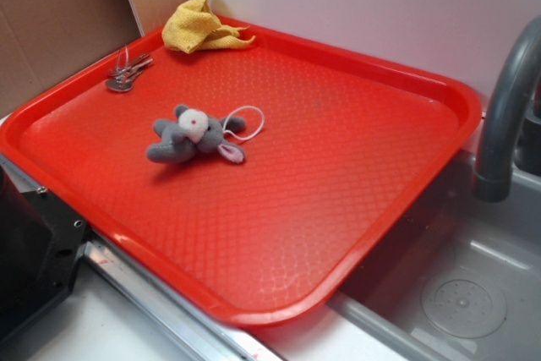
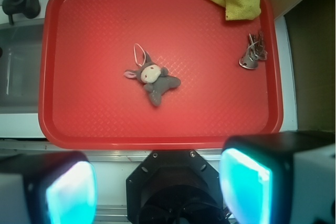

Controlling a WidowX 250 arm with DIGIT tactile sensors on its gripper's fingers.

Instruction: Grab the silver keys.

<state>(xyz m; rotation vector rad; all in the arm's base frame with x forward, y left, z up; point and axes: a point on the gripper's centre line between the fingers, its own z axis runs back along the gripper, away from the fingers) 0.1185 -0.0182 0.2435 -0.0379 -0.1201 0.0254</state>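
The silver keys [image 1: 128, 73] lie on the red tray [image 1: 355, 209] near its far left rim; in the wrist view the keys [image 2: 252, 53] sit by the tray's right edge [image 2: 275, 66]. My gripper [image 2: 157, 190] hangs high above the near side, off the tray, over the robot base. Its cyan-padded fingers [image 2: 244, 182] stand wide apart with nothing between them. The gripper itself does not show in the exterior view.
A grey plush mouse [image 1: 193, 134] with a white loop lies mid-tray. A crumpled yellow cloth [image 1: 201, 27] sits at the tray's far corner. A grey faucet [image 1: 507, 116] and sink basin [image 1: 461, 293] stand to the right. The black robot base [image 1: 34, 251] is at the lower left.
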